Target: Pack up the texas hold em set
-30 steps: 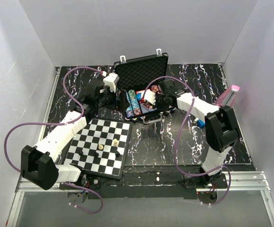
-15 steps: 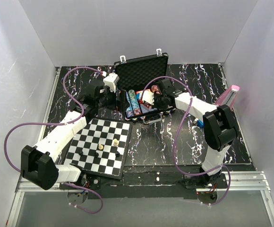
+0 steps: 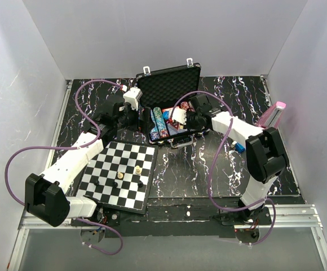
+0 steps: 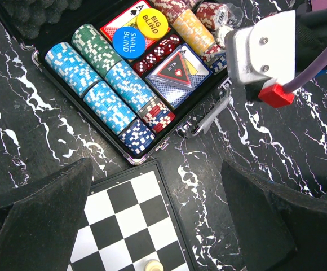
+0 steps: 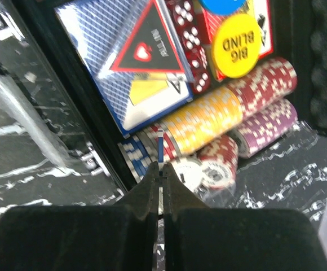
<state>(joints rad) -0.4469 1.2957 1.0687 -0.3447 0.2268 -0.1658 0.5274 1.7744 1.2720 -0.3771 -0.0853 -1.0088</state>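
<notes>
**A:** Can any wording be read in the case?

**B:** Yes, on two round discs towards the far side. The yellow button (image 4: 150,22) says "BIG BLIND" in black. The blue button (image 4: 128,41), touching it on the left, says "SMALL BLIND".

**A:** Is anything printed under them?

**B:** They lie on a red-edged card (image 4: 114,22) that shows a black "A" and a spade sign.

**A:** And nearer?

**B:** A triangular marker (image 4: 177,69), black with a red border, lies on a blue-backed deck (image 4: 193,86). It reads "ALL IN" and has a red heart in the middle.

**A:** Any numbers?

**B:** No figures, only white pips on the red dice (image 4: 158,52) between the card and the deck. The marks on the chips' edges are too small to read.
</notes>
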